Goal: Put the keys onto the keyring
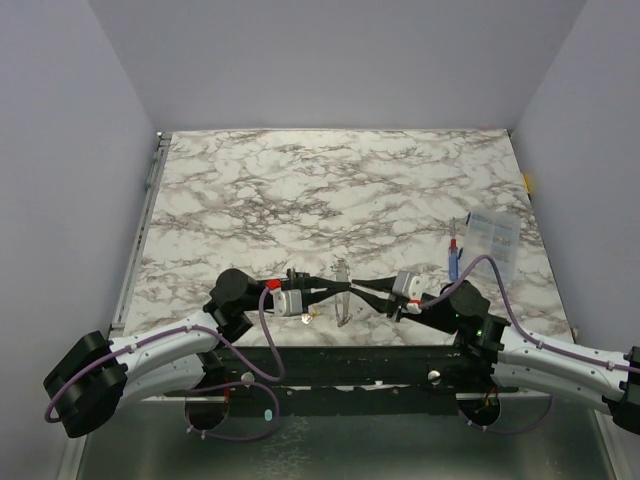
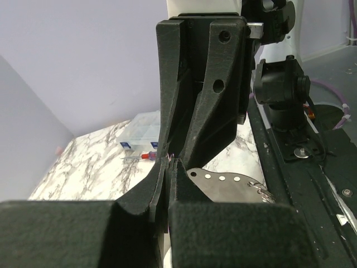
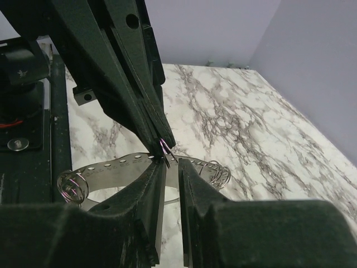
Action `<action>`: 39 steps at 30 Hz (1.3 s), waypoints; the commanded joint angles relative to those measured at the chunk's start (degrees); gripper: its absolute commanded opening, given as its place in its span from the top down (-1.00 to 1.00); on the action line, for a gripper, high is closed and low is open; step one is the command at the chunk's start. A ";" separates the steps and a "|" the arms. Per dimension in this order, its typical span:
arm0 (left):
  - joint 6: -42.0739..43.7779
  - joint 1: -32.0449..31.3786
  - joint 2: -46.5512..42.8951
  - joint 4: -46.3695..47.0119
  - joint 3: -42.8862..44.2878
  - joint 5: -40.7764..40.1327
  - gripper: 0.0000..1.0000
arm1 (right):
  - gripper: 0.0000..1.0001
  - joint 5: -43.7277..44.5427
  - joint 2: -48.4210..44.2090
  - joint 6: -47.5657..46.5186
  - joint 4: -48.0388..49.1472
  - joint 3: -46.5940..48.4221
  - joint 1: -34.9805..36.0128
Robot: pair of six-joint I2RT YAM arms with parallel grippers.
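Note:
My left gripper (image 1: 337, 290) reaches right and my right gripper (image 1: 359, 289) reaches left; their tips meet above the table's near edge. In the right wrist view the left gripper's fingers (image 3: 146, 106) come down from the top, shut on the keyring (image 3: 165, 148), a thin wire loop sticking out of their tips. It also shows in the left wrist view (image 2: 170, 157), just past the left gripper's (image 2: 169, 168) pressed tips. My right gripper (image 3: 172, 166) has a narrow gap between its jaws, right under the ring. A tiny brass-gold key (image 1: 305, 318) lies below the left gripper.
A thin grey strip with small holes hangs under the tips, with spare wire rings (image 3: 219, 173) on it; it also shows in the left wrist view (image 2: 223, 187). A blue-and-red stick (image 1: 453, 256) and a clear box (image 1: 494, 240) sit at the right.

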 commanded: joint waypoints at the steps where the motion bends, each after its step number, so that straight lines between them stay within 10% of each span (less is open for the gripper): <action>1: -0.79 -0.46 0.24 2.52 -0.41 2.31 1.00 | 0.57 -1.96 0.28 0.65 0.39 1.92 0.25; 30: -0.62 -0.56 0.90 2.52 -0.60 2.04 1.00 | 0.99 -1.50 -1.67 8.93 11.00 -1.24 0.25; 39: 0.50 -0.55 0.33 2.52 -1.21 -0.20 0.94 | 0.99 3.93 -0.88 10.21 -7.68 7.85 0.25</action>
